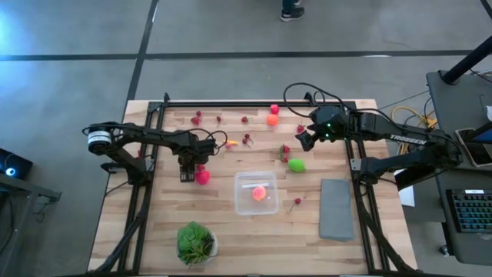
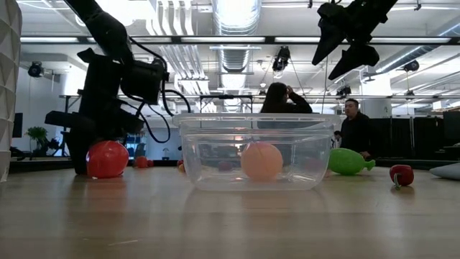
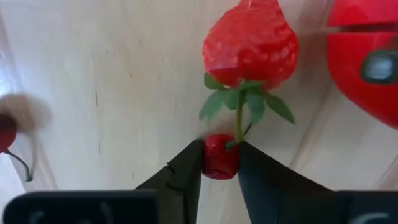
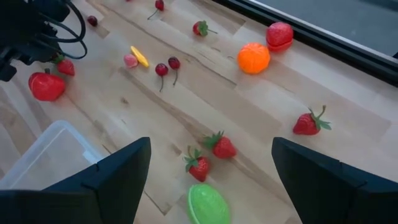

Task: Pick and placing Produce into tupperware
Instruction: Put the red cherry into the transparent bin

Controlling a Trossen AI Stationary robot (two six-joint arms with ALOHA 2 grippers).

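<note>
- Small red piece pinched between the left gripper fingers, left of centre in the overhead frame; probably a tiny berry, hard to tell at such close range.
- Strawberry just past that pinch, leafy cap toward the fingers, green stem running down to the pinched piece; long axis in line with the gripper's reach, tip pointing away from it.
- Large red fruit just beside the left gripper on the table, also at the right edge of the left wrist view.
- Clear tub at lower centre of the overhead frame, well apart from the grasp, with one peach-coloured ball already inside.
- Step in hand, by judgement: grasp closing on a piece, lift not yet begun.
- Next move calls for a straight lift, then a carry toward lower centre and a release above the tub; with the hold only on the stem end, risk of the strawberry swinging or slipping.
- Right gripper hanging high at upper right of centre in the overhead frame, jaws spread wide and holding nothing, above two strawberries and a lime-green piece.
- Orange fruit, cherries and more berries scattered along the far edge of the table.
- Grey slab lower right, leafy plant lower left.
</note>
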